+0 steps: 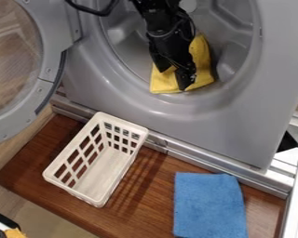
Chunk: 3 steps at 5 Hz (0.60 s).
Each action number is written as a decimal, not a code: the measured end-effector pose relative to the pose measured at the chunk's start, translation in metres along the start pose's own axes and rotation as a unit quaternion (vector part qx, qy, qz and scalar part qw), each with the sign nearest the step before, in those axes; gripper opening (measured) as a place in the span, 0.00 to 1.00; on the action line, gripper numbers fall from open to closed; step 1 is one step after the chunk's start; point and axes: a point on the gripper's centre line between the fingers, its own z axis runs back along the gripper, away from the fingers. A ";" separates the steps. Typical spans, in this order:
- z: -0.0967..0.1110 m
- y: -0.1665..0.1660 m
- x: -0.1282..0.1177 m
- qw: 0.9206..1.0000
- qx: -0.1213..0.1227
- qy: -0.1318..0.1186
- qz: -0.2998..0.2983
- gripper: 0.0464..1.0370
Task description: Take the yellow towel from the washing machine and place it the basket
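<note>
Firstly, the yellow towel (204, 62): one piece, crumpled, lying at the lower lip of the drum (239, 39) inside the washing machine (220, 123). Its longer run goes from upper right to lower left in the view, with a flat corner toward the rim.

Item, the tool (172, 80): black, hung from the arm (163, 23) that enters at the top edge. Fingers spread, yellow cloth visible between them; no firm pinch to be made out. Whether the tips press on the fabric cannot be told.

Relation of note: the towel lies directly beneath and about the tool, with its near edge just past the tips and its greater bulk to the right of the arm as viewed. No sideways travel seems called for; closing on the fold between the fingers, then lifting, would be the likely step. Stage: early, cloth not yet out.

Item, the basket (117, 178): white, slotted sides, upright on the brown wooden desk (30, 160), below and left of the towel in the view, outside the drum. Once gripped, the cloth must clear the machine's rim on that diagonal; a trailing corner might catch there.

Item, one blue cloth (208, 204), flat, right of the basket, apart from it. Item, the round door (52, 35), swung open at left.
</note>
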 end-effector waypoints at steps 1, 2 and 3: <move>-0.012 0.005 0.002 1.000 0.000 0.014 0.000 0.91; -0.013 0.010 0.003 1.000 0.016 0.008 0.011 0.62; -0.016 0.007 -0.004 0.999 0.018 0.019 0.020 0.31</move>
